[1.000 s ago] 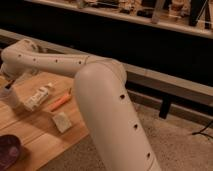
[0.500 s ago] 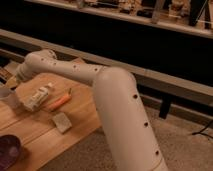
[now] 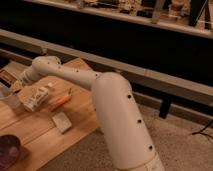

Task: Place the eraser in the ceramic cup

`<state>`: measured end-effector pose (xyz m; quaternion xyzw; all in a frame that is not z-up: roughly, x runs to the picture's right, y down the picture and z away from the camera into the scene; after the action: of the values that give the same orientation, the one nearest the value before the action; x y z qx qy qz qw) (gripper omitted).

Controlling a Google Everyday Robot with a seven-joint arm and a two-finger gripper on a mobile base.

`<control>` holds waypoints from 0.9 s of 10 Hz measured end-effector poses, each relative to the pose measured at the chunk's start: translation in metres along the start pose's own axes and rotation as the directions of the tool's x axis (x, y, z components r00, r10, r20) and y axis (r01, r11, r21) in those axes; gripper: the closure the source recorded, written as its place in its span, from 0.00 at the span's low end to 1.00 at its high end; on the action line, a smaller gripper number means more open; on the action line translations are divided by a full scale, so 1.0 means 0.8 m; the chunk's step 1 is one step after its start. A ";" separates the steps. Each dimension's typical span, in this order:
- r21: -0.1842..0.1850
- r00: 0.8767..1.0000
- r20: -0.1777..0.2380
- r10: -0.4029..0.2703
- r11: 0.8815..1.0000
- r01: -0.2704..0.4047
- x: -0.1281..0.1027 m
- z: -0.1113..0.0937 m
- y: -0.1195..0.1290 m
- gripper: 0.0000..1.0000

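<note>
Wooden table (image 3: 35, 132) has one cup (image 3: 9, 96), tube (image 3: 38, 97), pen (image 3: 60, 101), beige block (image 3: 62, 122) and bowl (image 3: 7, 152); gripper (image 3: 9, 80), pressed together, now reaches lower over the cup.

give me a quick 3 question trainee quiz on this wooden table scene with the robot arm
1. True or false: the thin orange pen lies inside the dark purple bowl.
2. Which item lies nearest the wooden table's front edge? A) white labelled tube B) beige speckled rectangular block C) plain white ceramic cup
3. Where is the gripper?

Key
1. False; the pen lies on the table between tube and block.
2. B
3. At the far left, above the cup, shut, with a small dark thing, likely the eraser, at its tip.
</note>
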<state>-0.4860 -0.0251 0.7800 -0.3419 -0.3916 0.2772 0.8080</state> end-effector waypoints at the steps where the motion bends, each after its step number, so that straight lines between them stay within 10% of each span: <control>1: 0.001 1.000 -0.005 -0.011 1.000 0.011 -0.004 0.003 0.000 1.00; 9: -0.002 0.994 -0.062 -0.092 0.996 0.092 -0.036 0.024 0.011 1.00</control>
<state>-0.5189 -0.0340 0.7688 -0.3319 -0.3814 0.2292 0.8318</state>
